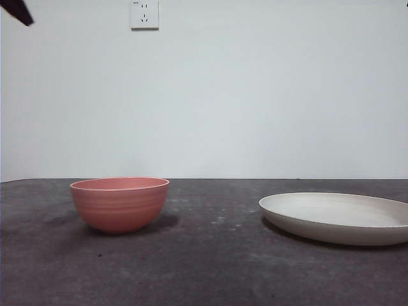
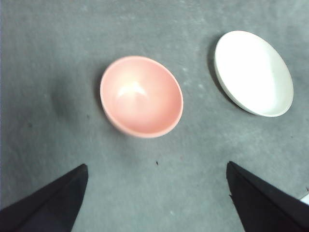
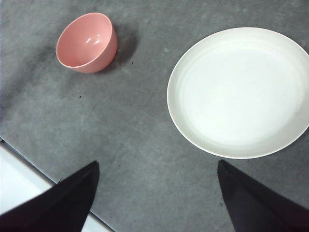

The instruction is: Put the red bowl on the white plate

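The red bowl [image 1: 119,204] stands upright and empty on the dark table [image 1: 210,268], well apart from the white plate [image 1: 338,218]; bare table lies between the 2 and nothing rests on the plate. All positions below are given relative to the bowl. The left gripper [image 2: 157,193] hovers high above the table with the bowl just ahead of its jaws; the jaws stand wide apart and hold nothing. The right gripper [image 3: 157,193] hangs nearer the plate, well away from the bowl, with its jaws slightly less spread and empty. In the front view only 1 black tip [image 1: 18,11] shows at a top corner, so neither arm is yet down at working height. The step in hand appears to be the approach and grasp, and the left gripper looks better placed for it. Recommended procedure: centre the open jaws over 1 section of the bowl's rim, 1 jaw inside the wall and 1 outside, descend vertically, and close firmly on the wall. The faint ridges on the outer wall should aid grip, but the round, light bowl may tilt or slide if a jaw strikes the rim off-centre. Lift clear of the table before travelling sideways, so the bowl's base clears the plate's raised rim.
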Controlling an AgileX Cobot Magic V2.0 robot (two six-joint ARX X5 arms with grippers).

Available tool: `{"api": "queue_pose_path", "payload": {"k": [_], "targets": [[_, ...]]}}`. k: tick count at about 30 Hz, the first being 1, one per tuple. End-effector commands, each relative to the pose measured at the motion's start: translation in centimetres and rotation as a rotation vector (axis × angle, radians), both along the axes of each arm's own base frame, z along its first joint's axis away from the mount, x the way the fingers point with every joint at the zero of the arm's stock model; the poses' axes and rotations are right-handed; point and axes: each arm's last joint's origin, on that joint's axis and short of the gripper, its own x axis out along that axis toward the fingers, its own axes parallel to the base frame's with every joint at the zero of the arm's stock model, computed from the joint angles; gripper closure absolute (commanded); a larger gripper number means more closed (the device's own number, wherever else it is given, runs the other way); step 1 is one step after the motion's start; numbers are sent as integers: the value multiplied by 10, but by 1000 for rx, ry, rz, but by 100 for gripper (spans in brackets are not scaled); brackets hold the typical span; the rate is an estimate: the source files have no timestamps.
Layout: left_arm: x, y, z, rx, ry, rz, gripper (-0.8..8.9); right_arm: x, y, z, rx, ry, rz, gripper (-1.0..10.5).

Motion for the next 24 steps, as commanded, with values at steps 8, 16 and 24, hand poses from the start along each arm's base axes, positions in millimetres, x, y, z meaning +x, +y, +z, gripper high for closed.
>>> {"api": "queue_pose_path", "payload": {"k": [8, 16, 24], "targets": [[71, -39, -4, 186, 58, 1, 355, 1, 1, 5, 2, -20, 5, 553], [122, -63, -47, 299, 116, 23, 355, 1, 1, 5, 2, -20, 5, 554], [148, -73, -91, 344, 211, 15, 384, 1, 1, 5, 3, -22, 5, 554]]}}
